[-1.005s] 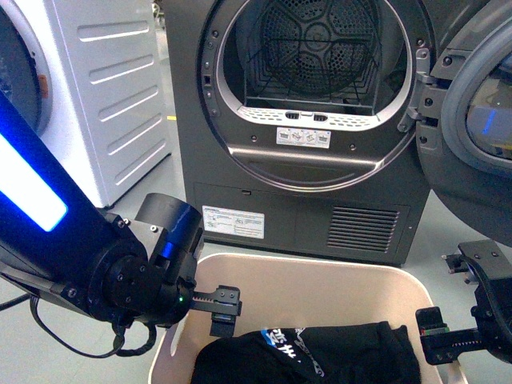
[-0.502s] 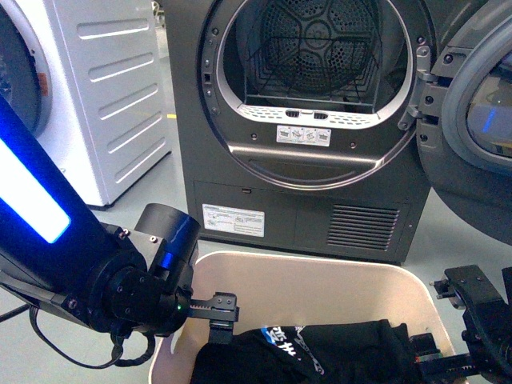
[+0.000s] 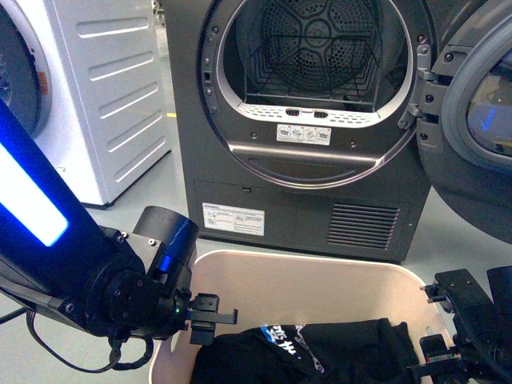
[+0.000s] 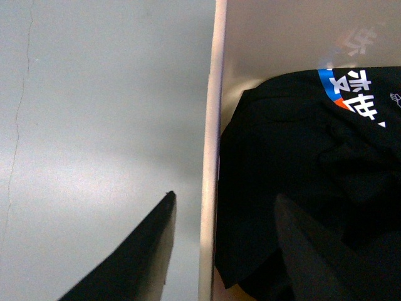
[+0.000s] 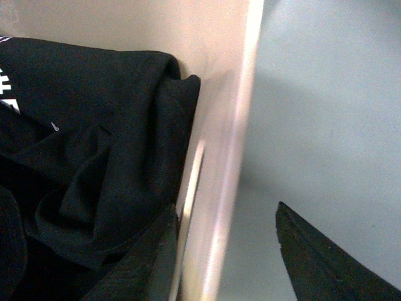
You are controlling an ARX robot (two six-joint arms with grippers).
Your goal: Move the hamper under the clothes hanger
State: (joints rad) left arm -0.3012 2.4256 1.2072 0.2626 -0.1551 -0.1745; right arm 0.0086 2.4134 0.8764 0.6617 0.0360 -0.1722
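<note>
The beige hamper (image 3: pixel 320 268) stands on the floor in front of the dark grey dryer, with black clothes (image 3: pixel 320 356) in it. My left gripper (image 3: pixel 192 320) is open and straddles the hamper's left rim (image 4: pixel 212 157), one finger outside over the floor, one inside over the clothes. My right gripper (image 3: pixel 438 364) is open and straddles the right rim (image 5: pixel 232 157) the same way. The clothes hanger is out of view.
The dark grey dryer (image 3: pixel 304 120) stands close behind the hamper with its round door (image 3: pixel 480 104) swung open to the right. A white washing machine (image 3: pixel 80 88) stands at the left. Grey floor (image 4: pixel 94 125) lies on both sides of the hamper.
The right gripper has come down lower over the hamper's right rim. The left one has barely moved; the right one has sunk toward the frame's bottom.
</note>
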